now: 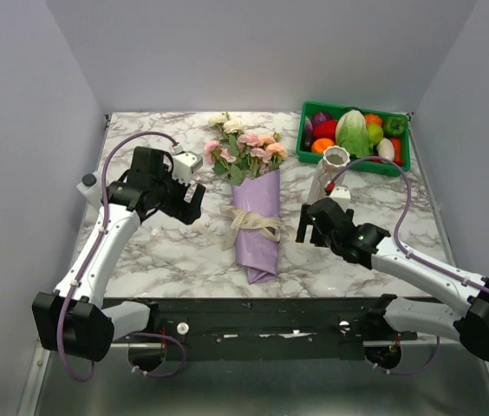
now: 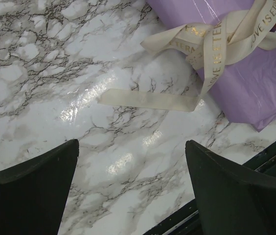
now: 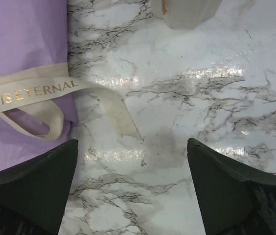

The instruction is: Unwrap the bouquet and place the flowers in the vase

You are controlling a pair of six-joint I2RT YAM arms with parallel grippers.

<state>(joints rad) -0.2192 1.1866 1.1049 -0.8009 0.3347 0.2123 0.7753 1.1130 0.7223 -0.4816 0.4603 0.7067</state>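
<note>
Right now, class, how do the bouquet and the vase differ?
The bouquet lies flat; the vase stands upright. The bouquet is lilac, tied with ribbon; the vase is bare off-white. The bouquet holds flowers; the vase holds none. Both rest on the table.

I see a tabletop in a white marble pattern, veined in grey and black. The bouquet is wrapped in plain lilac paper that looks glossy in my wrist views. Its ribbon is cream with gold lettering. The flowers are pink, peach and cream-white, with green leaves. The vase is off-white. The crate is bright green, and the toy vegetables inside it are purple, red, orange, pale green and white. My arms are white and black, each trailing a purple cable. The jaws are plain black. The walls are pale grey.
</note>
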